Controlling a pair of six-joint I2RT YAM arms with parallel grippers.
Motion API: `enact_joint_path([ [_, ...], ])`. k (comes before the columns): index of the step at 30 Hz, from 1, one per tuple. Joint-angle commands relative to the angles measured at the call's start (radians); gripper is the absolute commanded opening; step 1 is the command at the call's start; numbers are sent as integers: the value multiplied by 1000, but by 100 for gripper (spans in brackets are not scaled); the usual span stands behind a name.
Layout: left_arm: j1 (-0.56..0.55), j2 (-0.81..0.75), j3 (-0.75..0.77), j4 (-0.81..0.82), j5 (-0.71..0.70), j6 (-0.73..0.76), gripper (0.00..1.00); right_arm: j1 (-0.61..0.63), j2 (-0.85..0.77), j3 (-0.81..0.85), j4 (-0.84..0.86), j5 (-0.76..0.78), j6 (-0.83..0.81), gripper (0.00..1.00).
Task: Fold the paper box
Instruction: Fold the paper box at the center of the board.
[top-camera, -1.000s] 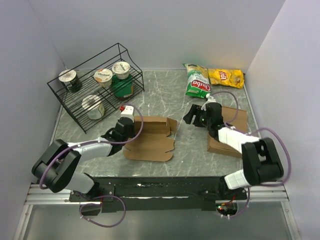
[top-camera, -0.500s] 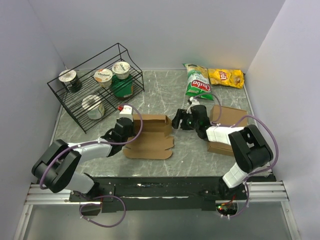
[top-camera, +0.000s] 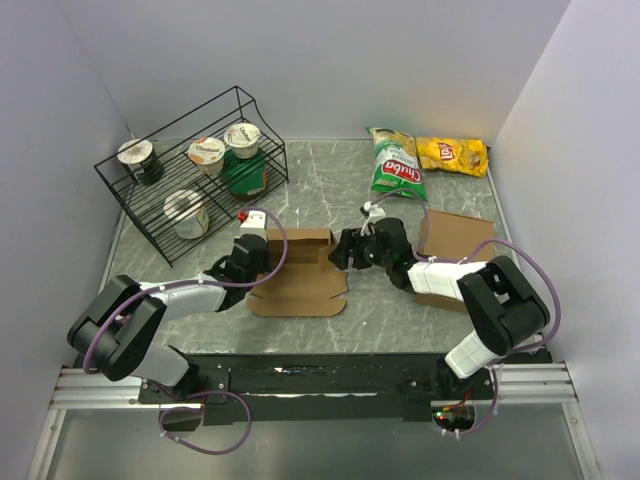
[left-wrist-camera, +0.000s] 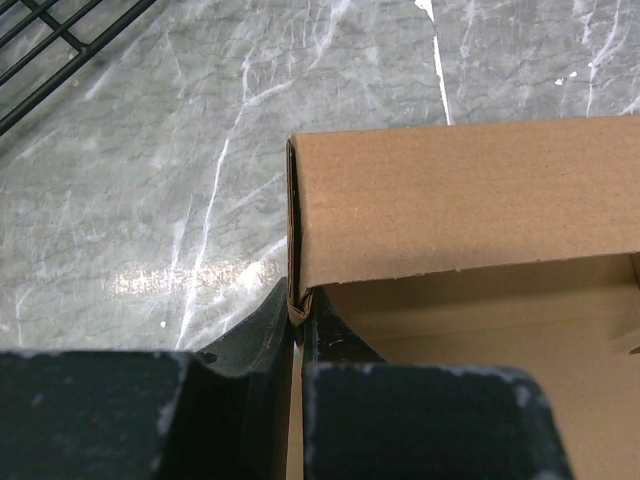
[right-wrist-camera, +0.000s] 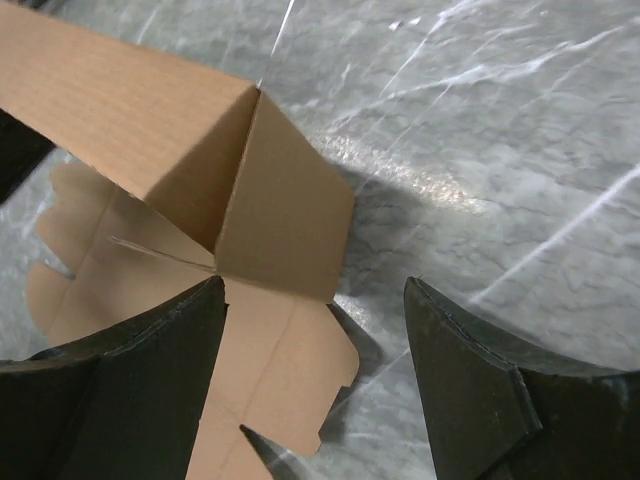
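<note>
The paper box (top-camera: 298, 278) lies in the middle of the table, a brown blank with its far wall folded upright and notched flaps spread flat. My left gripper (top-camera: 262, 256) is shut on the left end of that raised wall; in the left wrist view the gripper (left-wrist-camera: 297, 315) pinches the doubled cardboard edge of the box (left-wrist-camera: 470, 200). My right gripper (top-camera: 346, 250) stands open at the box's right end. In the right wrist view its gripper (right-wrist-camera: 315, 290) straddles the side flap of the box (right-wrist-camera: 285, 215) without touching it.
A black wire rack (top-camera: 165, 129) holding yogurt cups (top-camera: 207, 152) stands at the back left. A green chip bag (top-camera: 395, 165) and a yellow one (top-camera: 452, 153) lie at the back right. A plain cardboard slab (top-camera: 458, 238) rests partly under the right arm.
My right gripper has moved left from above the bare table between the box and the cardboard slab to the box's right end, staying open. The left gripper has kept its pinch on the wall.
</note>
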Motion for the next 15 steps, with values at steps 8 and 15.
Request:
enact_joint_path([
  [8,2,14,16,33,61,7,1,35,81,33,149,-9,-143,66],
  [15,2,13,4,51,78,18,1,48,110,82,157,42,-155,59],
])
